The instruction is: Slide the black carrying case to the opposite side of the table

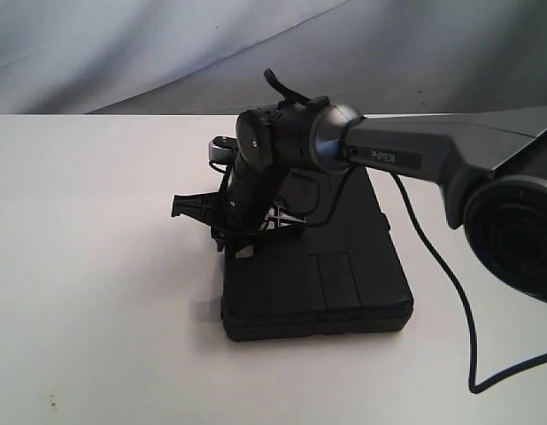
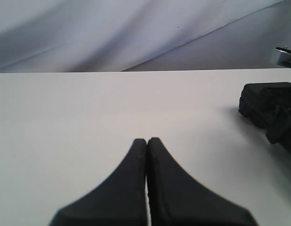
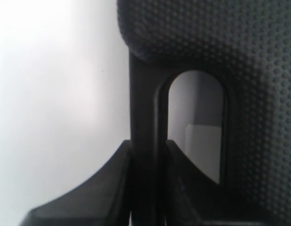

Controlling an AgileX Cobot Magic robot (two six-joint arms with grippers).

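The black carrying case lies flat on the white table, a little right of the middle. My right gripper points down at the case's left edge. In the right wrist view the right gripper is shut on the thin bar of the case handle, next to the dimpled case shell. My left gripper is shut on nothing, high over bare table. A corner of the case shows far off to its side. The left gripper is out of the exterior view.
The right arm reaches in from the right, over the case. Its black cable trails across the table to the right of the case. A grey cloth backdrop hangs behind the table's far edge.
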